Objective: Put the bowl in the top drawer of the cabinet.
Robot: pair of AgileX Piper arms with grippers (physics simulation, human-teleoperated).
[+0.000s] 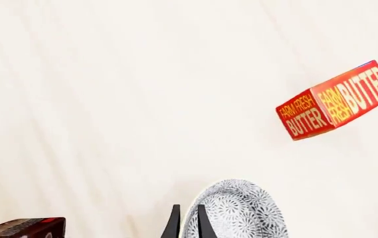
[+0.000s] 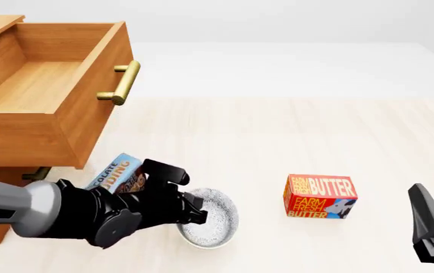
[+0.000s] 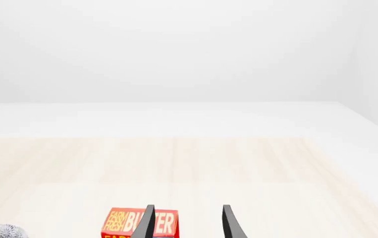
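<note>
Left gripper (image 2: 195, 213) hides the bowl (image 2: 218, 219) rim — grip unclear.

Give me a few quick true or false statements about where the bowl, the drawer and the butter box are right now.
1. The top drawer is pulled open. True.
2. The bowl lies inside the drawer. False: it sits on the table.
3. The left tool is at the bowl's rim. True.
4. The butter box is left of the bowl in the front view. False: it is to its right.
5. The right tool holds the butter box. False: it is open and holds nothing.
</note>
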